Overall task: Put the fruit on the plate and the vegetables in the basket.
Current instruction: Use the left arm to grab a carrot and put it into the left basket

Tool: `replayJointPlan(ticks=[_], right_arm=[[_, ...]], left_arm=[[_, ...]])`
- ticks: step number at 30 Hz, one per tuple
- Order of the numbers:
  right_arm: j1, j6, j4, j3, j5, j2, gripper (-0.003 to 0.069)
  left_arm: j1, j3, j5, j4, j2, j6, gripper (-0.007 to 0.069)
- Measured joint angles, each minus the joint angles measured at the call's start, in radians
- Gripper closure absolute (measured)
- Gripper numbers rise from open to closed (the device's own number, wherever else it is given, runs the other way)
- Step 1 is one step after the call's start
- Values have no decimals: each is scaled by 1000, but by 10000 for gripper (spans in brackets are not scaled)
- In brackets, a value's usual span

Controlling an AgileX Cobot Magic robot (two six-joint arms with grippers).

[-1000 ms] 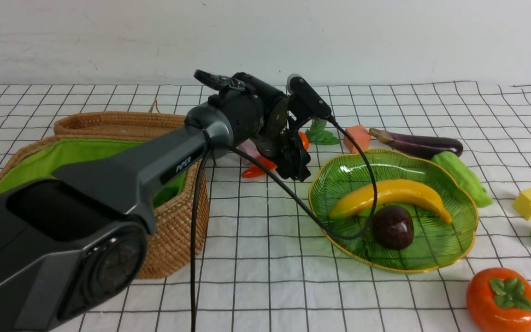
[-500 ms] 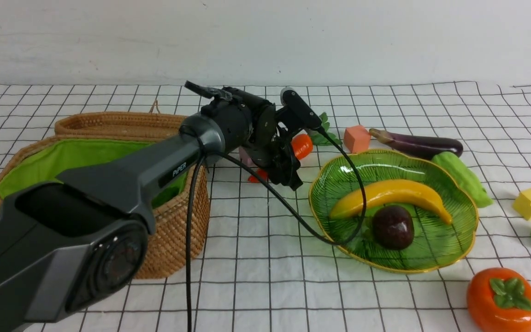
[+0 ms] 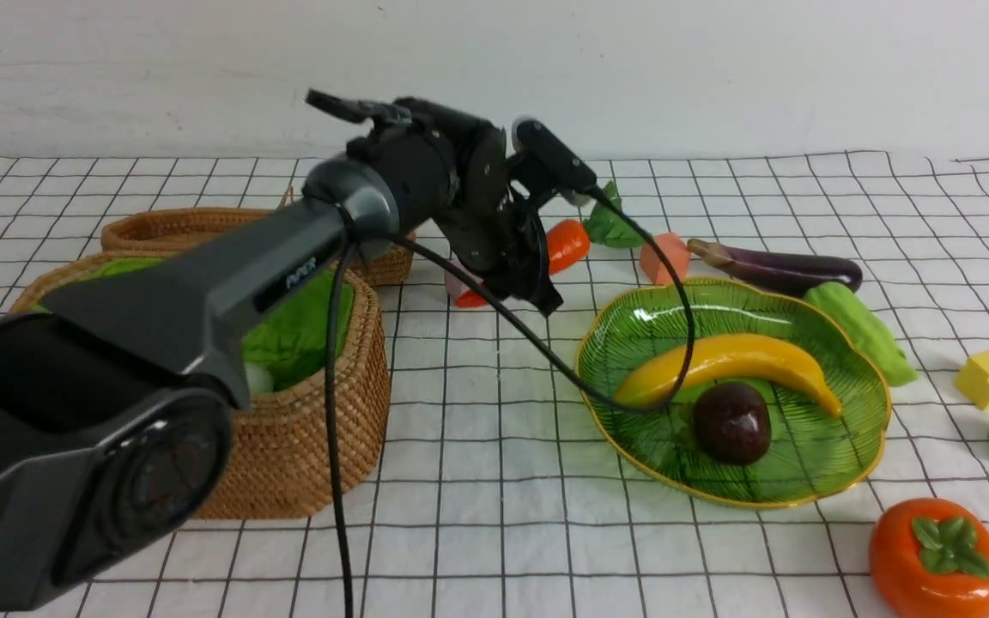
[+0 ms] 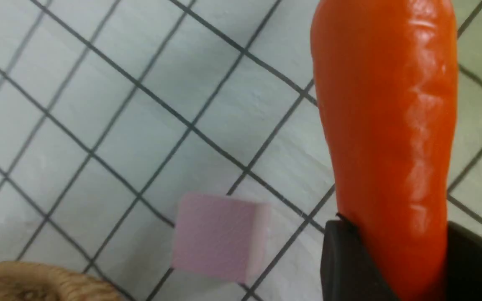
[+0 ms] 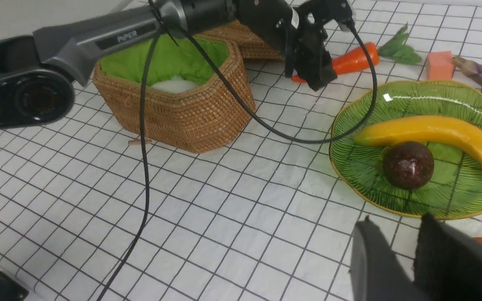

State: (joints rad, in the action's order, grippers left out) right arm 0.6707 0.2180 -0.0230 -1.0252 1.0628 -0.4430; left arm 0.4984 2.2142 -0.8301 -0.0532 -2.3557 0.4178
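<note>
Currently, the left tool [image 4: 400, 259] grips the carrot [image 4: 385, 104] on its narrower half, with both jaws pressed against it. The carrot is tilted, leafy end higher, between the basket [image 3: 314, 446] and the plate [image 3: 632, 343], toward the far edge of the desk [image 3: 494, 481]. A pink cube [image 4: 220, 236] lies on the desk beneath it. The right tool [image 5: 404, 238] shows a narrow gap with nothing between its jaws, high above the desk, toward the near right corner. The banana [image 3: 735, 360] and mangosteen [image 3: 731, 422] lie side by side on the plate. The eggplant [image 3: 778, 268] and cucumber [image 3: 859, 330] lie just beyond the plate's far right rim. A white object [image 5: 170, 85], partly hidden, lies inside the basket.
</note>
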Motion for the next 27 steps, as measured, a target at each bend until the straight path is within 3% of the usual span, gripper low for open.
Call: replayJointPlan(ticks=[7,10,15,19,22,27], right_arm=[[0,0,0,0,-4,0,476],[0,0,0,0,-7,0,475],[0,0,-1,0,-11,0,473],[0,-1,-1,0,-11,0,473],[0,-1,-1,0,-11,0,471],[0,-1,-16,0,-13,0,468]], left_arm=[[7,-12,-306,0,244,60,379],[6,-136,-396,-13,411,104,379],[-34,-420,-402,-93,642,164,379],[-152,-685,-336,-130,807,308,379],[-243,-792,-274,-132,840,436,379],[-312,-858,-198,-133,816,527,379]])
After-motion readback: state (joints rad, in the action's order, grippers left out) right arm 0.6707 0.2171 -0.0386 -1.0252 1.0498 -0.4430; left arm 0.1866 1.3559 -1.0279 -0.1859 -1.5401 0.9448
